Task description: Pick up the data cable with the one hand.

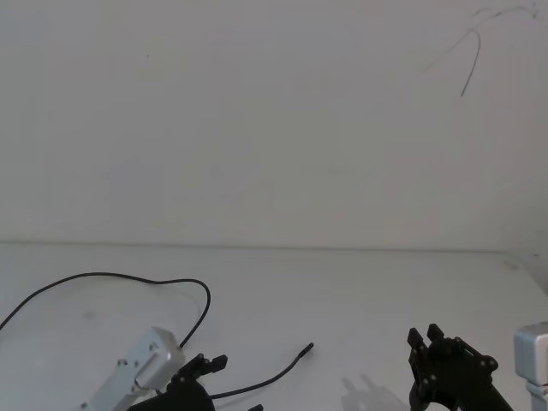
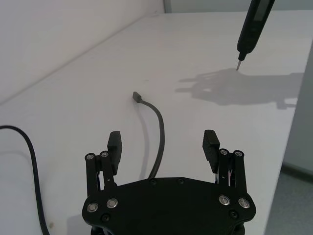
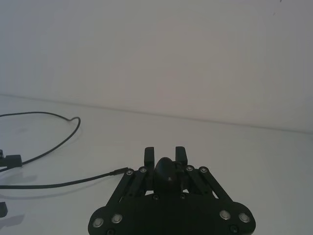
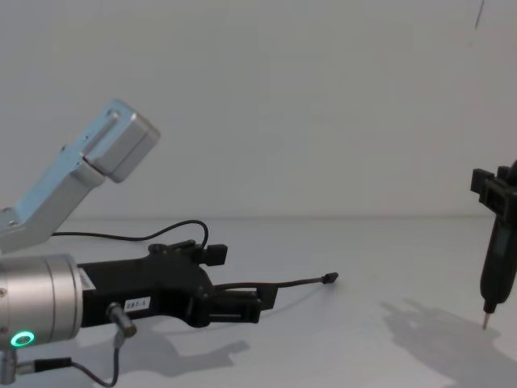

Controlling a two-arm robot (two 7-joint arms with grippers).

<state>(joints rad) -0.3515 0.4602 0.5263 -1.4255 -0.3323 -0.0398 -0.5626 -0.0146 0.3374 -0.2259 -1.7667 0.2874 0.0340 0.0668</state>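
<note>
Left wrist view, counting first: one data cable point(image 2: 160, 128), one gripper, one pen-like tool point(image 2: 252, 24). Left gripper point(image 2: 163, 142) spread wide, holding nothing, with the cable lying on the surface between its fingers. Small black plug point(image 2: 137, 96) just ahead of the fingertips, the rest of the cord looping back beside the wrist. Right gripper point(image 3: 165, 154) out of view, clamped on the pen-like tool, tip pointing down. White surface point(image 2: 73, 98), plain white wall point(image 1: 257, 128) behind.

Cable point(image 2: 162, 131): thin, dark, curved, lying flat on table point(image 2: 73, 98) near the middle; small black plug free. Left gripper point(image 2: 163, 141): black, fingers spread, straddling cable.
</note>
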